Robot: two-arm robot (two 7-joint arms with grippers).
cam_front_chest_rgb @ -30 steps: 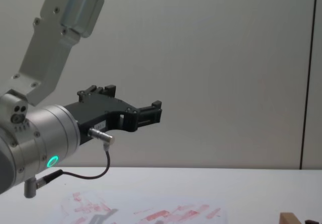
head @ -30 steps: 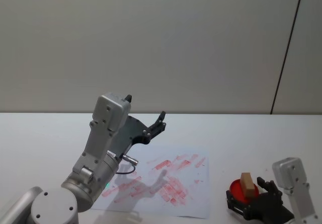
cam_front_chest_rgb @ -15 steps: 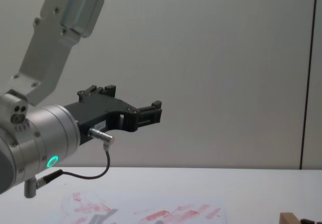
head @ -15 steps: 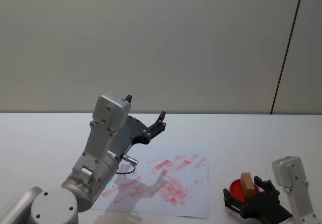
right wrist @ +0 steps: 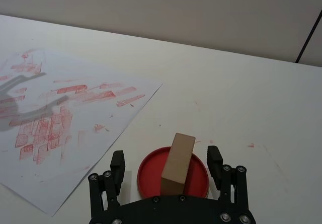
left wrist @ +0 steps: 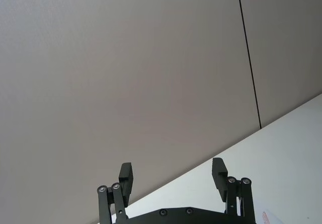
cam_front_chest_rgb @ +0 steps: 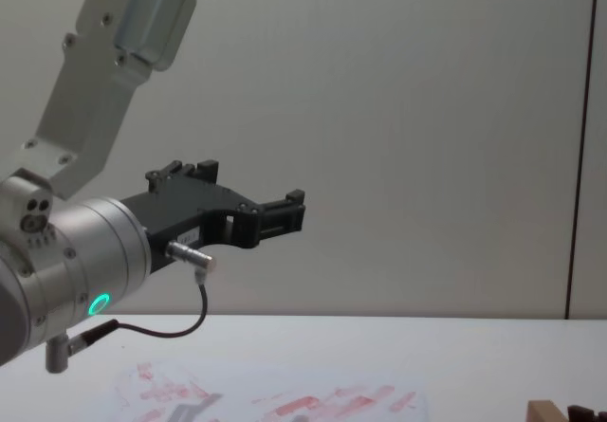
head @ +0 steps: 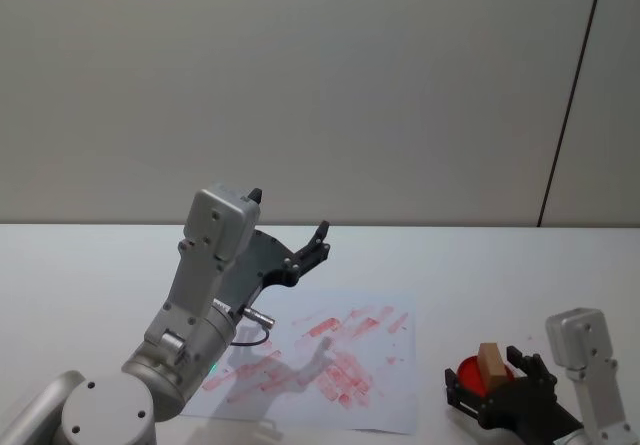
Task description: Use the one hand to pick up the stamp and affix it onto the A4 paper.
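On the robot's left, the left gripper (head: 290, 215) hangs raised above the white table (head: 480, 275), well clear of it and pointing forward toward the pale wall (head: 400, 85). From the chest it shows on a silver wrist with a green glowing ring (cam_front_chest_rgb: 98, 302) and a black cable (cam_front_chest_rgb: 180, 327) looping beneath. Its own wrist camera shows its two black fingers (left wrist: 126, 171) spread wide with nothing between them. Below and just ahead of that arm lies the A4 paper (head: 390, 385), flat on the table at the middle of the head view, its surface covered with red block-shaped prints, and the arm's grey shadow (head: 310, 360) falls across them. To the right of the sheet, apart from its edge, sits a round red ink pad (head: 465, 373), and the stamp (head: 490, 363), a light-brown wooden block, stands on it, leaning a little off upright. The right gripper (head: 487, 377) is low at the table around this pad, reaching in from the lower right corner of the head view. In the right wrist view its fingers (right wrist: 118, 161) stand wide on either side of the stamp (right wrist: 178, 161), level with the rim of the pad (right wrist: 148, 171), with a clear gap between each finger and the wood, so the block rests on the pad ungripped. The same view shows the printed sheet (right wrist: 100, 133) beyond the pad.
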